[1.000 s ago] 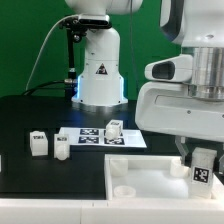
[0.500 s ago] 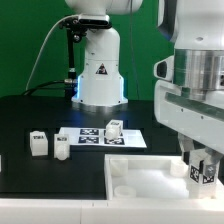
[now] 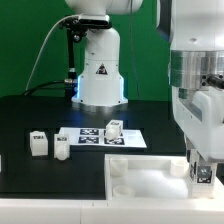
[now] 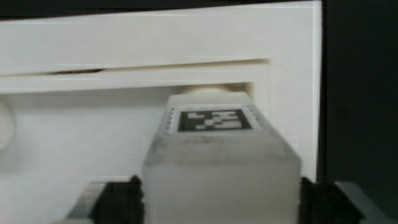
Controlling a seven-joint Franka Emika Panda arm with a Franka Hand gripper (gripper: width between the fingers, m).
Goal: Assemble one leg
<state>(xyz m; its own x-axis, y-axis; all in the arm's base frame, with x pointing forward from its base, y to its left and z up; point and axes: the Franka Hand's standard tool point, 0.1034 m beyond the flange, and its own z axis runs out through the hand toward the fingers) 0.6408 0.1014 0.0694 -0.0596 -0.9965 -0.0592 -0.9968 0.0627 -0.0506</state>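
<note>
My gripper [image 3: 204,168] is opening around a small white leg [image 3: 203,175] with a black-and-white tag on its side. The leg is upright over the right end of the large flat white panel [image 3: 145,178]. In the wrist view the leg [image 4: 217,160] fills the space between my two dark fingers [image 4: 121,202], its tag facing the camera, with the panel's raised rim [image 4: 143,72] just beyond it. Whether the leg touches the panel is hidden.
Two more legs [image 3: 38,142] [image 3: 61,147] lie at the exterior view's left. A third [image 3: 114,128] lies on the marker board [image 3: 95,137]. The white robot base [image 3: 99,75] stands behind them.
My gripper has barely moved, but the wrist has turned. The loose legs have not moved.
</note>
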